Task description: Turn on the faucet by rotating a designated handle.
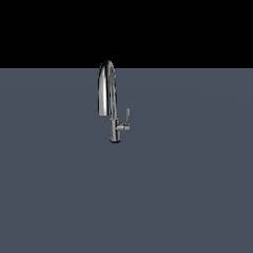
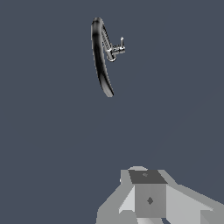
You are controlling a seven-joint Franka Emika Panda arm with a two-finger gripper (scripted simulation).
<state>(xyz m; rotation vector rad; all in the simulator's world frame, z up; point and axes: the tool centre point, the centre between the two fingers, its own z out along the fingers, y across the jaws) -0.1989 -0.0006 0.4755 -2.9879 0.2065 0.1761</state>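
A flat slate-grey floor (image 1: 59, 197) is seen filling the exterior view below a black backdrop. The faucet (image 1: 107, 89) is stood upright near the middle of that view, its arched spout bent over toward 9 o'clock from the slim body. The handle (image 1: 127, 116) is carried on a short stub at 3 o'clock from the body, its thin lever pointed up toward 12. The gripper (image 2: 148, 197) is shown only partly in the wrist view, well apart from the faucet; whether its fingers are parted cannot be told.
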